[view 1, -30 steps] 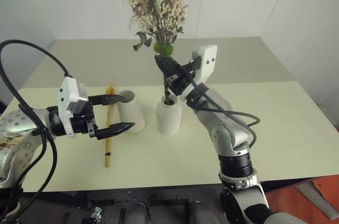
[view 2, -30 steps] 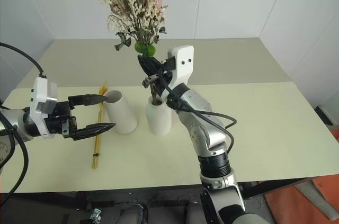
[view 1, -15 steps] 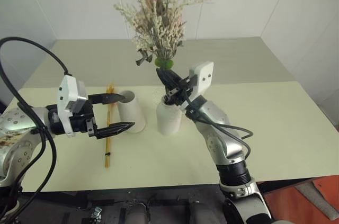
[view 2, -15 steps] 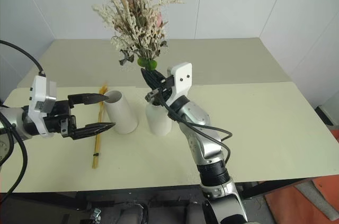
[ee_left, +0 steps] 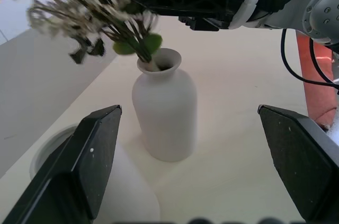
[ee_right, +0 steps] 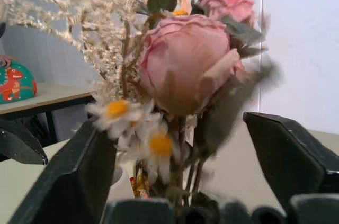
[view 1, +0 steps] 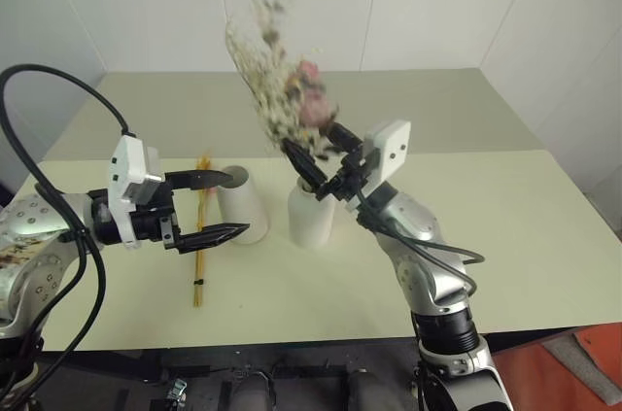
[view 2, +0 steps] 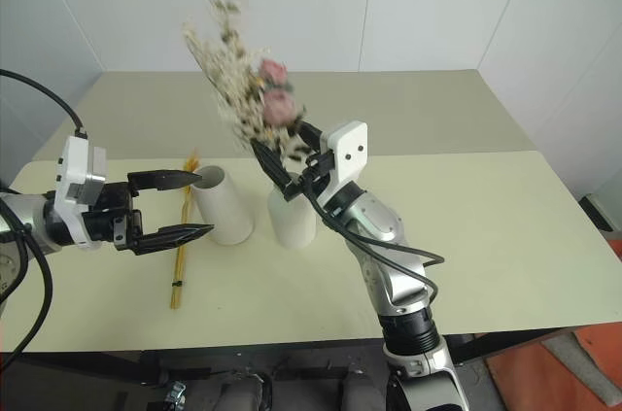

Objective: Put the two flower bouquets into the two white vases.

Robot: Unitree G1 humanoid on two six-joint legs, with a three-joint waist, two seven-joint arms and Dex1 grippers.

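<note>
While the cream-white bouquet (view 1: pixel 282 100) already has its stems down in the neck of the bottle-shaped vase (view 1: pixel 310 213), it leans hard toward the robot's left, its pink roses and pale sprigs hanging out over the table. I would call that half of the job all but done. The right gripper (view 1: pixel 319 160) sits just beside the stems above the vase mouth, its black fingers spread apart with nothing pinched between them.

One bunch is left: the thin yellow-orange stalk bunch (view 1: pixel 199 236) lies flat on the pale table (view 1: pixel 525 236), close by the cone vase (view 1: pixel 240 204), whose wide mouth stands empty. The left gripper (view 1: pixel 219 205) hovers low by that vase and above the stalks, its fingers wide apart and holding nothing.
</note>
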